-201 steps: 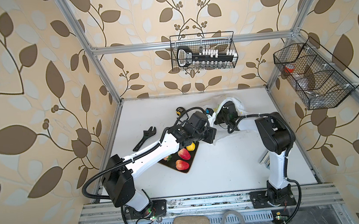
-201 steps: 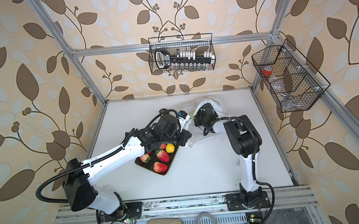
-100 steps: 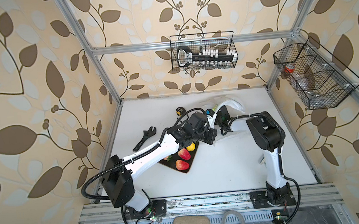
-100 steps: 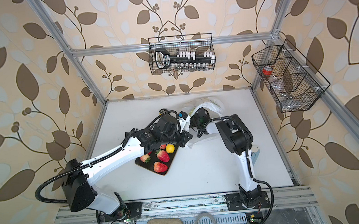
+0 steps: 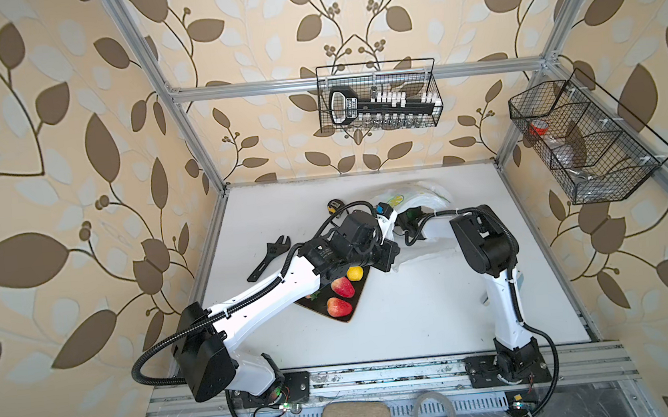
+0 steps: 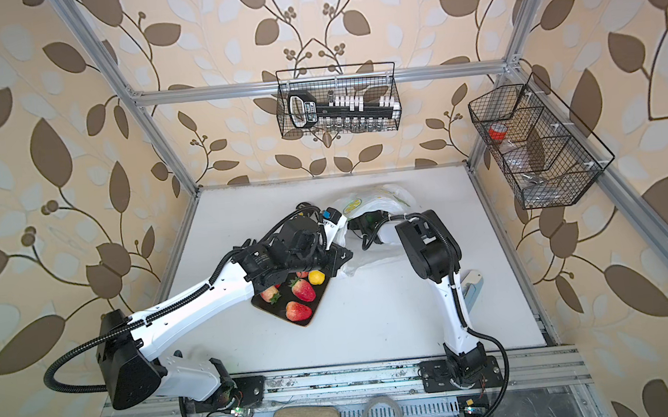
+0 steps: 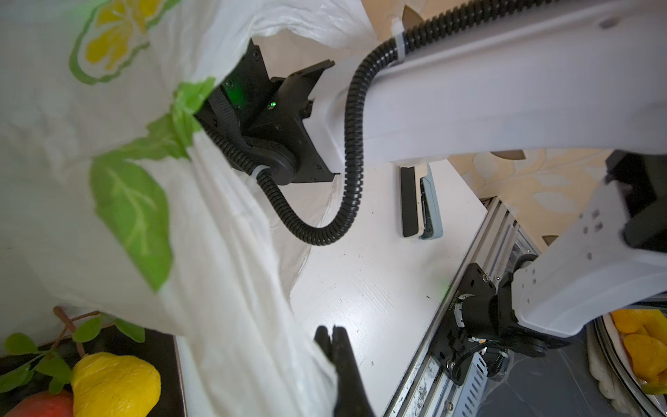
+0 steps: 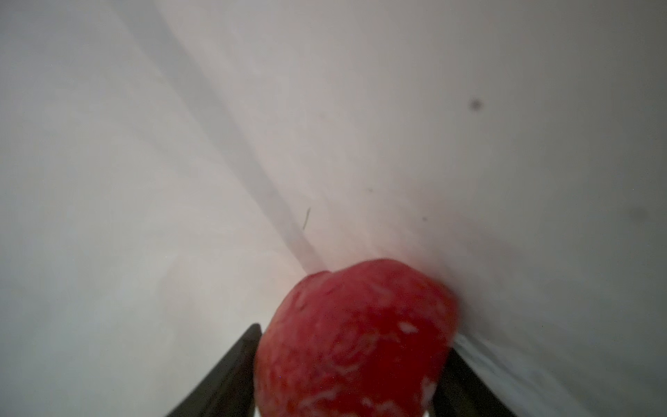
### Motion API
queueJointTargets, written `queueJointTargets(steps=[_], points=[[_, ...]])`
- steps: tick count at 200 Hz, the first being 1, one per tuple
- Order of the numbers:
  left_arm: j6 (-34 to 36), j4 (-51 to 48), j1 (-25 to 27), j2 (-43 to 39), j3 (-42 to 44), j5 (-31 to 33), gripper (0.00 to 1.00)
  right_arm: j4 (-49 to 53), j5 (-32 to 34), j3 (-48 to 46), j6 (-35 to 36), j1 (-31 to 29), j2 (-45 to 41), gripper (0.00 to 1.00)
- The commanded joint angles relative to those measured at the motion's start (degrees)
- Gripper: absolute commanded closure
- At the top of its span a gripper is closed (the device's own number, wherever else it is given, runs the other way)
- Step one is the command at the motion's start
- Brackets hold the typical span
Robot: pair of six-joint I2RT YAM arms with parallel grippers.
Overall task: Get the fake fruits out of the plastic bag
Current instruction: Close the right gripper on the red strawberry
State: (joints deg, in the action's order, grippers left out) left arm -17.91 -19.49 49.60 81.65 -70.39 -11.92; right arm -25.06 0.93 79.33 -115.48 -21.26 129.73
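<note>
Bag first: plastic bag [image 5: 415, 197] lies at back-centre of white table [image 5: 419, 326]. Your left gripper [image 7: 330, 337] is pressed together on the bag's near film edge and holds the mouth up. Your right gripper [image 8: 353, 339] is inside the bag, pinching a red fruit [image 8: 357, 317] from both sides. Other fake fruits, strawberries [image 5: 343, 287] + yellow pear [image 5: 355, 273], lie on black tray [image 5: 349, 318] just beside the bag.

Risks, imo:
- Film slips from the left pinch, so the mouth drops onto your right wrist.
- Loose film gets dragged out w/ the fruit.
- Glossy round fruit squirts from the jaws if the squeeze sits off-centre.

Materials:
- Bag: thin, crinkly, translucent, lemon + leaf print.
- Tray: flat, dark, squarish.
- Fruit: smooth, shiny, rounded; too blurred to tell which kind.
</note>
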Motion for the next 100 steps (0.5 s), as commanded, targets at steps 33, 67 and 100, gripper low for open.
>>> queueJointTargets(steps=[33,67,100], points=[[0.47,0.17,0.67,-2.33,0.87,1.46,1.00,1.25,1.62,-1.49,2.64,0.03,-0.54,0.51],[-0.17,0.57,0.71,-1.98,0.62,5.52,1.00,0.43,-0.05,-4.84,9.63,0.51,-4.81,0.55],[-0.70,1.45,0.67,-0.93,-0.07,9.98,1.00,-0.41,-2.59,-10.07,16.88,0.79,-10.14,0.55]])
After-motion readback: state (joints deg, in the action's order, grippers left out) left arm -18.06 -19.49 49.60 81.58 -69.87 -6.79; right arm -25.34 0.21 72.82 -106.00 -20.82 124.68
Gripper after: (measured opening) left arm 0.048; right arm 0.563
